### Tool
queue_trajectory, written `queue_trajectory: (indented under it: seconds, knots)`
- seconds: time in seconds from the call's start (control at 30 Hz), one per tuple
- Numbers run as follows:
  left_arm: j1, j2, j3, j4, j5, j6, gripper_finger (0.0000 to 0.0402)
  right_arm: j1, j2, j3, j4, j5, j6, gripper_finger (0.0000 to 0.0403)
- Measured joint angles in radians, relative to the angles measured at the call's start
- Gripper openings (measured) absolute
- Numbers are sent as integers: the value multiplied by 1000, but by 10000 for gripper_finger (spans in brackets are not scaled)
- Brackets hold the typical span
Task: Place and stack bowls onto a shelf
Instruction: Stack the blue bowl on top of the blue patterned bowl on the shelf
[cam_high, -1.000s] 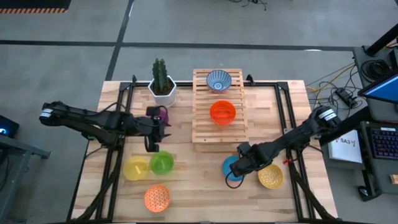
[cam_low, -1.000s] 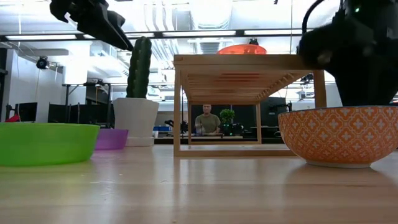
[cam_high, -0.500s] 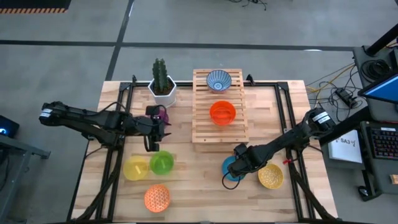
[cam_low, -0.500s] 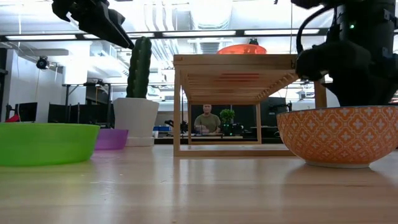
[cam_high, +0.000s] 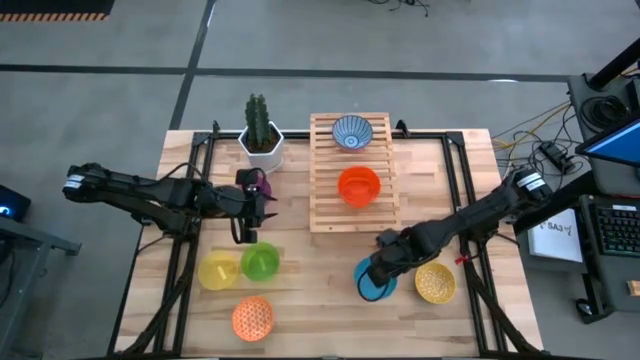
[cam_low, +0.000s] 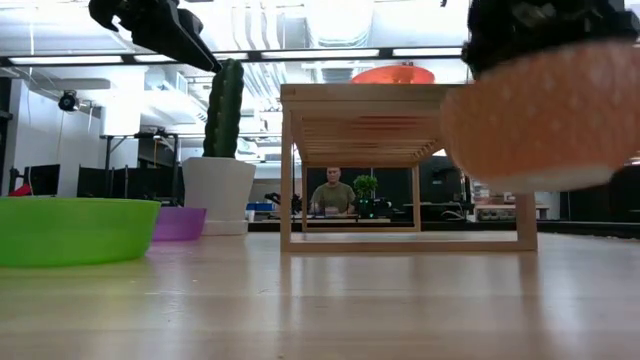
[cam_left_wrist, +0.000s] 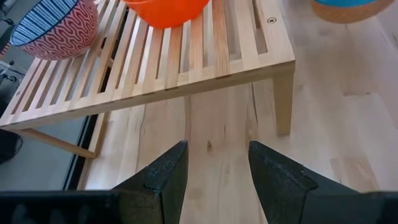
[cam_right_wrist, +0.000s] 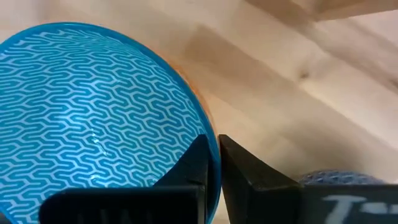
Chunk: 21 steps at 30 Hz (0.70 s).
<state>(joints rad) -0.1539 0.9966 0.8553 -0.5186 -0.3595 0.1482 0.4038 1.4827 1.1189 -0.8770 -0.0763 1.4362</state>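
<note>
My right gripper (cam_high: 384, 263) is shut on a bowl (cam_high: 374, 284) that is blue-patterned inside and orange lattice outside; it hangs above the table in the low view (cam_low: 538, 112). A red-orange bowl (cam_high: 358, 184) and a blue-white patterned bowl (cam_high: 351, 131) sit on the slatted wooden shelf (cam_high: 325, 205). Purple (cam_high: 262, 184), green (cam_high: 260, 262), yellow (cam_high: 218, 271), orange lattice (cam_high: 252, 318) and yellow patterned (cam_high: 436, 284) bowls rest on the tabletop. My left gripper (cam_high: 243, 236) hovers open above the table between the purple and green bowls, facing the shelf (cam_left_wrist: 186, 68). My right gripper pinches the bowl's rim (cam_right_wrist: 205, 127) on its far side, one finger (cam_right_wrist: 189, 168) inside the bowl and the other (cam_right_wrist: 249, 177) outside. The fingers come down slanting from the table's right. The bowl is lifted clear of the table and hangs below the fingers.
A cactus in a white pot (cam_high: 261, 140) stands at the far left of the shelf. Black frame rails (cam_high: 185, 260) run along both sides of the tabletop. Bare wood lies between the shelf's near edge and the near bowls. A person (cam_low: 332, 195) sits in the room beyond.
My right gripper has come down on the blue-and-orange bowl, then risen with it. The bowl stood on the table half a second ago; now it hangs clear above it and a little nearer the table's near edge.
</note>
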Motion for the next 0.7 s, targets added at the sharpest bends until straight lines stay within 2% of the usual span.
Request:
queue_trajectory:
  seconds: [0.2,0.37,0.5,0.7]
  knots:
    - [0,0,0,3,0,0,152,-6,-15,88,85,-37,-78,13]
    - [0,0,0,15,1,14,152,-42,-23,225,82,-11,-174,13]
    - [0,0,0,39,1,30,152,-110,-23,359,-2,49,-269,13]
    - [0,0,0,48,1,42,152,-274,-23,539,-215,79,-447,13]
